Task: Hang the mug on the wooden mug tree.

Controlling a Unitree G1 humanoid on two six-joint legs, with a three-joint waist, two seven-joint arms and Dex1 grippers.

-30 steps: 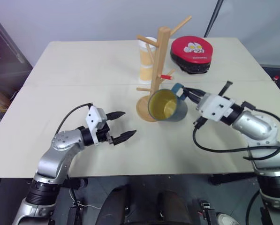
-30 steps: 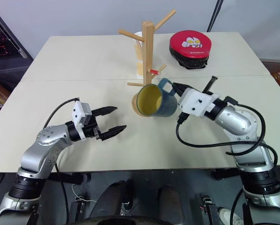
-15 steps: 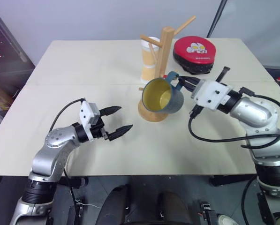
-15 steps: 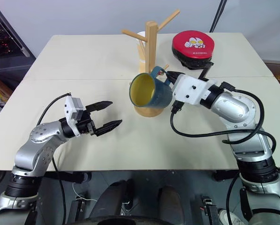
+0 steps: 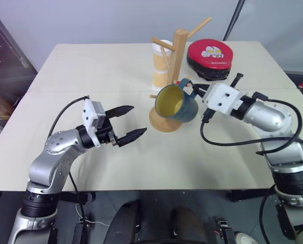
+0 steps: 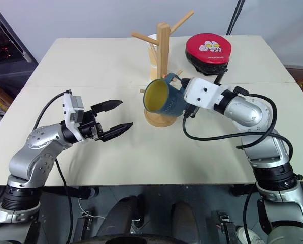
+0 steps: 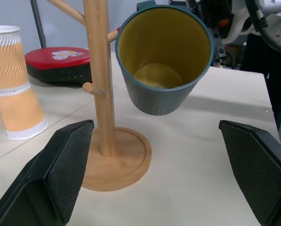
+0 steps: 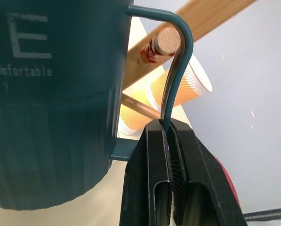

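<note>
1. Writing: mug (image 8: 51, 94) wall reads "comfortable" under larger letters, partly cut off; rest illegible.
2. Count: 1 mug, 1 wooden mug tree (image 5: 172, 76), 2 striped paper cups (image 5: 160, 65), 1 red round case (image 5: 209, 57).
3. Right gripper (image 8: 169, 129) – fingers pressed together on mug's handle; mug held off table (image 5: 90, 71), lying sideways, mouth toward left gripper (image 5: 132, 123), just beside tree post; red-tipped peg sits at handle loop.
4. Left gripper – spread, empty, apart from mug.

pale table (image 5: 90, 71) with wooden mug tree (image 5: 171, 76), striped cups (image 5: 160, 66), red case (image 5: 209, 58)
</note>
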